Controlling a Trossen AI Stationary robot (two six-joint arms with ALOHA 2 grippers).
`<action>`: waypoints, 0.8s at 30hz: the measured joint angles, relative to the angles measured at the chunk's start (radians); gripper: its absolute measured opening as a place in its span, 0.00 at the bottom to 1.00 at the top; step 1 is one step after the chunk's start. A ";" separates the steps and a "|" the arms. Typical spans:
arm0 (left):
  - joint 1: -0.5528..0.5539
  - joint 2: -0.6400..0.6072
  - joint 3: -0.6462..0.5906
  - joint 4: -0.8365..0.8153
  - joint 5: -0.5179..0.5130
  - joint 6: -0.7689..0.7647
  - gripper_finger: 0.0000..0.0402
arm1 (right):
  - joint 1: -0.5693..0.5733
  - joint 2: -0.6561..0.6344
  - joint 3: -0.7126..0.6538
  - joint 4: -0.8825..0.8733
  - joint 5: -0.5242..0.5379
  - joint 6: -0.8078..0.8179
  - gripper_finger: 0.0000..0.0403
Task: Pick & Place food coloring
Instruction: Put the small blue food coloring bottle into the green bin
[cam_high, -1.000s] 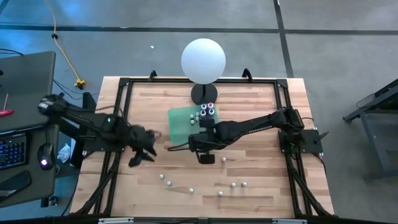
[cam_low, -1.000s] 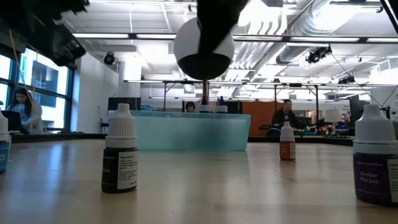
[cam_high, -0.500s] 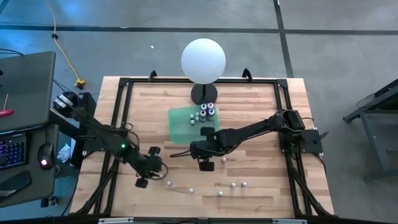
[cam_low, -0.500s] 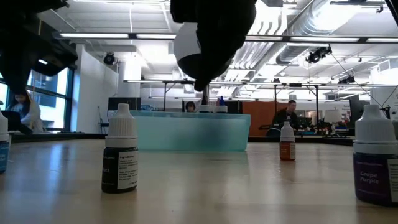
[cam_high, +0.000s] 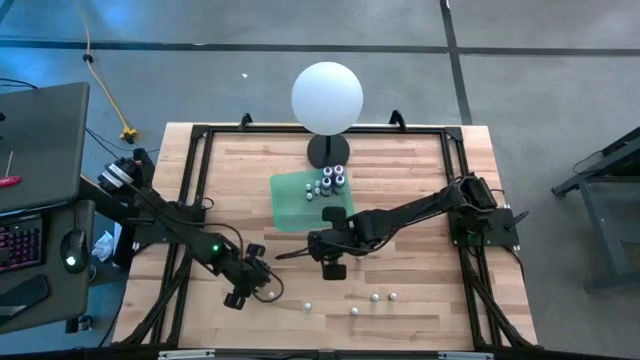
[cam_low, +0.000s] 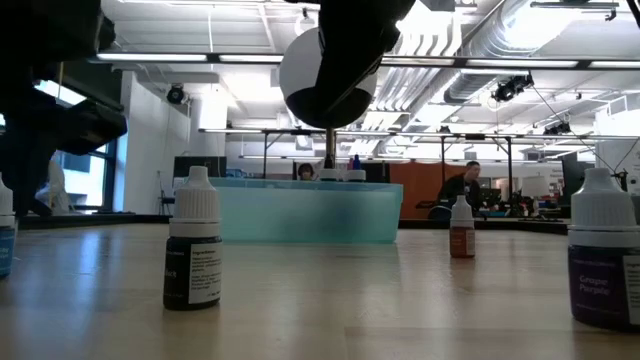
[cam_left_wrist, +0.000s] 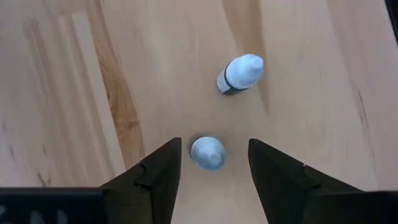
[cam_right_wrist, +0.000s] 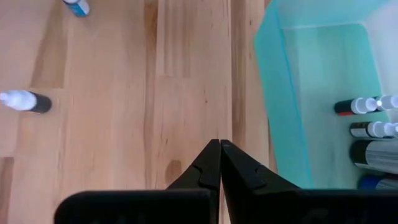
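Note:
Several tiny food coloring bottles (cam_high: 331, 181) stand in the far right corner of a green tray (cam_high: 296, 203). Others stand loose on the wood near the front edge (cam_high: 354, 311). My left gripper (cam_high: 260, 287) is low over the near left part of the table. It is open, and its fingers stand either side of one white-capped bottle (cam_left_wrist: 208, 152) without touching it. A second bottle (cam_left_wrist: 240, 73) stands just beyond. My right gripper (cam_right_wrist: 219, 155) is shut with nothing in it, above bare wood beside the tray's near edge (cam_right_wrist: 278, 99).
A white globe lamp (cam_high: 326, 97) on a dark base stands behind the tray. Black frame rails (cam_high: 195, 170) run along the table's sides. In the low view a dark-labelled bottle (cam_low: 193, 240), a small orange one (cam_low: 460, 228) and a purple one (cam_low: 603, 262) stand before the tray.
My left gripper has swung from the table's left side toward the near edge and the right, and has sunk to the loose bottles there. My right gripper has shifted slightly toward the near edge.

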 joint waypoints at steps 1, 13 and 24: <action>0.000 0.007 0.000 0.000 0.000 0.000 0.46 | 0.000 0.000 0.000 -0.001 0.000 0.000 0.01; 0.000 0.036 0.000 0.012 -0.010 0.004 0.38 | 0.000 0.000 0.000 -0.001 -0.010 0.000 0.01; 0.001 0.032 0.104 -0.078 -0.086 0.016 0.11 | -0.002 -0.115 -0.003 -0.161 0.091 0.000 0.00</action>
